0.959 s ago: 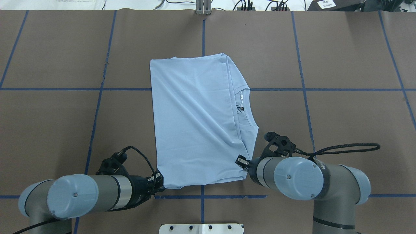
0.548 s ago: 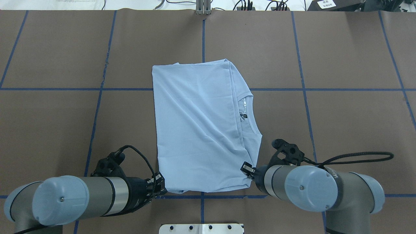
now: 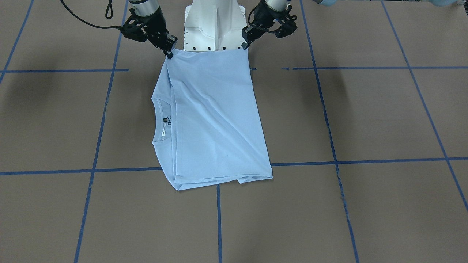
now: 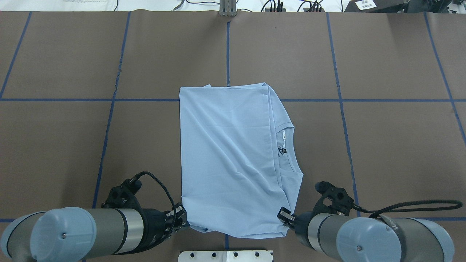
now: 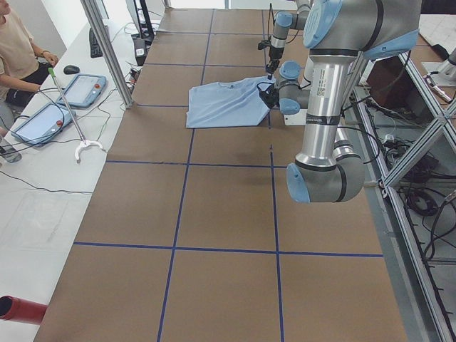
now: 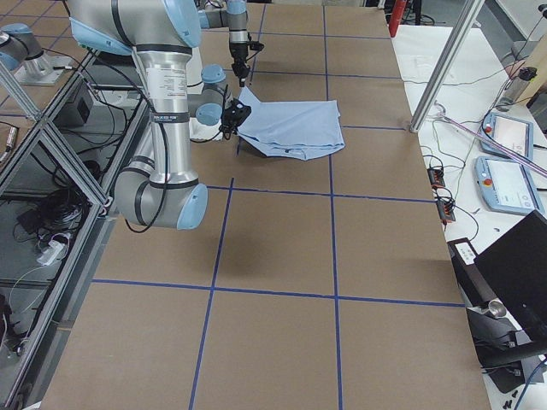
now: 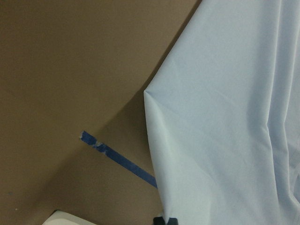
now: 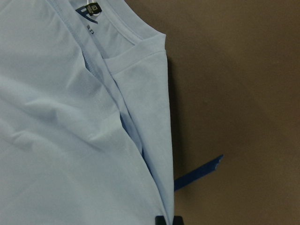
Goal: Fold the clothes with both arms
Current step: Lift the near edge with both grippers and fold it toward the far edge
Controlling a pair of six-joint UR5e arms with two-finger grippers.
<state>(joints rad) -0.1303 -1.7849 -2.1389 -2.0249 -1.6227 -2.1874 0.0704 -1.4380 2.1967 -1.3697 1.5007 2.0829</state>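
The light blue T-shirt (image 4: 233, 160) lies folded lengthwise on the brown table, collar and dark neck label (image 4: 283, 150) toward the right. It also shows in the front view (image 3: 212, 117). My left gripper (image 4: 181, 219) is shut on the shirt's near left corner. My right gripper (image 4: 284, 217) is shut on the near right corner. In the front view the left gripper (image 3: 245, 44) and the right gripper (image 3: 169, 52) hold those corners a little above the table near the white base. The wrist views show the shirt's cloth (image 7: 225, 122) (image 8: 75, 140) running into the pinch. The chest print is hidden.
Blue tape lines (image 4: 364, 100) grid the table. The white pedestal base (image 4: 225, 255) sits just behind the shirt's near edge. Cables and plugs (image 4: 276, 5) lie along the far edge. An operator (image 5: 18, 50) and tablets (image 5: 82, 89) are at a side table.
Both grippers have pulled back toward the robot's base, dragging the shirt with them. The shirt's far edge has slid nearer, from well beyond the cross tape line to just past it.
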